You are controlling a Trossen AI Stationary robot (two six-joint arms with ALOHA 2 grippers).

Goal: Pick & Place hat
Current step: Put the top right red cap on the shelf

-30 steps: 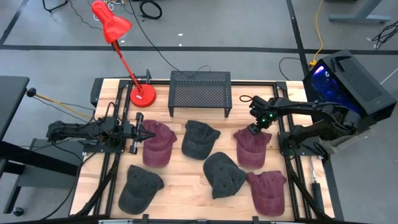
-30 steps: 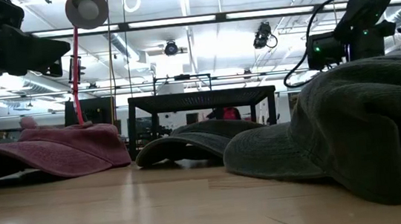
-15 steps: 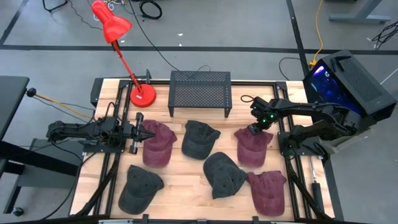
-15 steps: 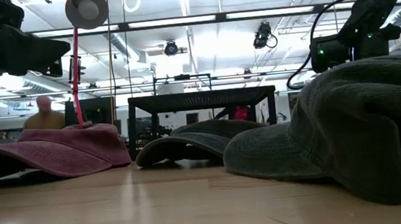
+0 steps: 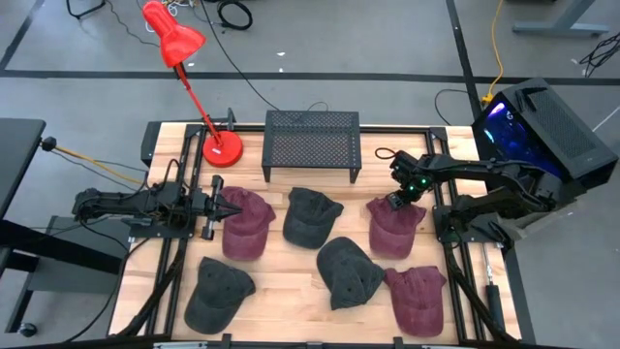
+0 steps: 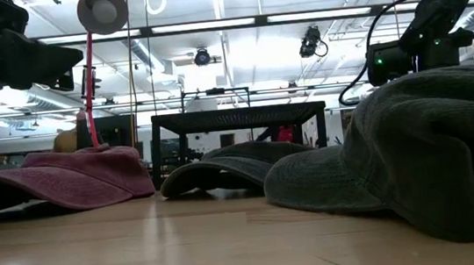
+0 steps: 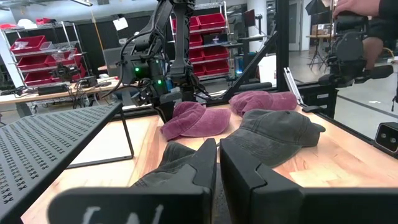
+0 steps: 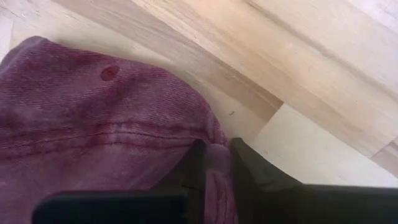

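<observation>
Several caps lie on the wooden table. The maroon hat at the right rests on its open underside, and my right gripper stands over its far edge, shut on the cloth there. The same hat covers the left part of the right wrist view, and the left wrist view shows it under the right arm. My left gripper hangs shut at the left edge of another maroon hat; I cannot tell whether it touches it. My right gripper pinches the maroon hat's far edge between its two fingers. A bunched fold of cloth sits in the gap. The fingers come from above, pointing down. The rest of the hat lies on the table.
Dark grey hats lie at the middle, near middle and near left, and a further maroon one at near right. A black mesh rack and a red lamp's base stand along the far edge.
My right arm has stayed almost in place at the maroon hat's far edge. The hats lie where they were.
</observation>
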